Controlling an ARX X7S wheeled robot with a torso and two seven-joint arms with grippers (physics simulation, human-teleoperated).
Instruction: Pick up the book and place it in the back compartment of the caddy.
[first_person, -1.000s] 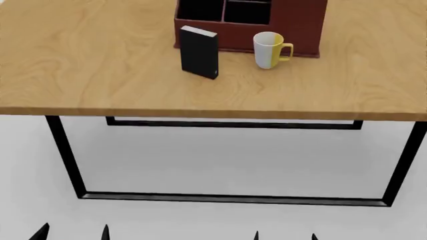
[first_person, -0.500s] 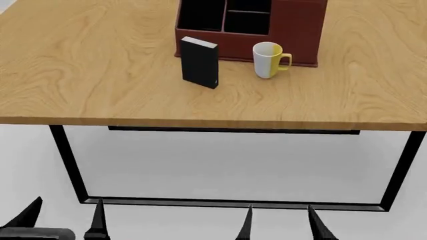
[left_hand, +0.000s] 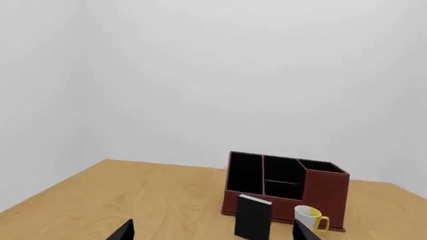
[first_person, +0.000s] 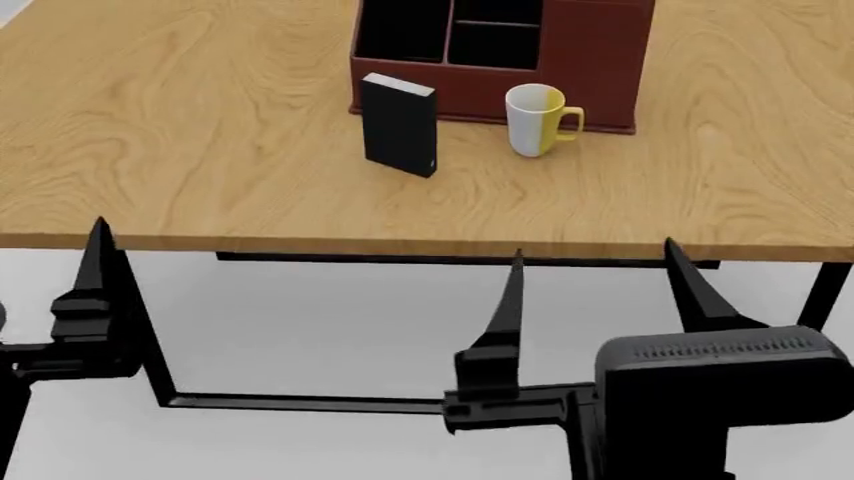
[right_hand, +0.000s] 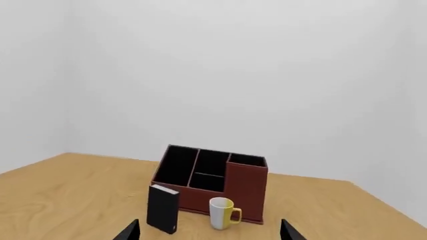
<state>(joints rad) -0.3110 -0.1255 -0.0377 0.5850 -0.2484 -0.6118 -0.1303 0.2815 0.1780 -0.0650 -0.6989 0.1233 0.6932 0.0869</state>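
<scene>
The black book (first_person: 399, 125) stands upright on the wooden table (first_person: 187, 130), just in front of the red-brown caddy (first_person: 594, 60). The caddy's black compartments are empty as far as they show. In the left wrist view the book (left_hand: 253, 229) stands before the caddy (left_hand: 327, 195); likewise the book (right_hand: 163, 215) and caddy (right_hand: 247, 189) in the right wrist view. My right gripper (first_person: 598, 290) is open and empty, short of the table's front edge. My left gripper (left_hand: 212, 234) is open and empty; one of its fingers (first_person: 98, 262) shows in the head view at the left.
A white and yellow mug (first_person: 537, 120) stands right of the book, close to the caddy's front wall; it also shows in the right wrist view (right_hand: 223, 212). The table's front edge (first_person: 427, 244) runs between both grippers and the objects. Black table legs (first_person: 134, 320) stand below.
Both grippers have risen from the bottom edge of the head view to about the level of the table's front edge. The book, mug and caddy have not moved.
</scene>
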